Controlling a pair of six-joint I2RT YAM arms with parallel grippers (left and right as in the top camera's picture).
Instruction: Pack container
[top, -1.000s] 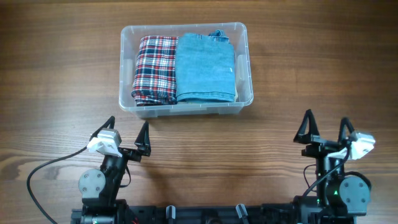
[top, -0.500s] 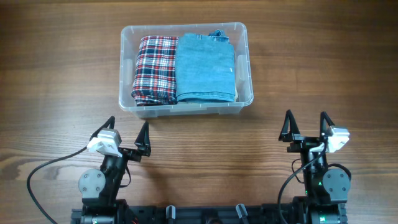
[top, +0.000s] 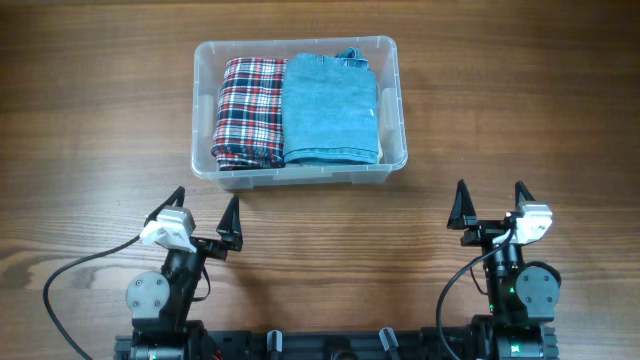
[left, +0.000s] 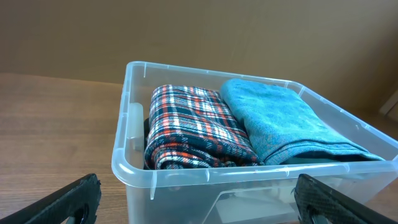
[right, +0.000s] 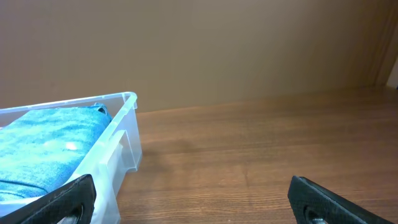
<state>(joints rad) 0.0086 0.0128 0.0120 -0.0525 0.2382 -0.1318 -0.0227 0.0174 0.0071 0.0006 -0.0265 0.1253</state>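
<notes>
We see the container (top: 300, 178) sitting toward the far side of the wooden table (top: 90, 120). Its long axis runs left to right across the overhead view. A folded plaid garment (top: 248, 110) lies in its left half and a folded blue garment (top: 330, 100) in its right half, the two touching side by side inside the bin. Both arms sit by the table's near edge. The left gripper (top: 205, 197) has its fingers spread apart and holds nothing. It faces the container's left front corner, with the bin straight ahead and near. The right gripper (top: 490, 187), likewise spread and empty, lies beyond the container's right end. For that arm the bin is ahead and to its left, and only the right-hand end shows in its wrist view. We judge the left arm the nearer of the two for any further reach. With both garments inside, we read the packing as done or nearly so.
</notes>
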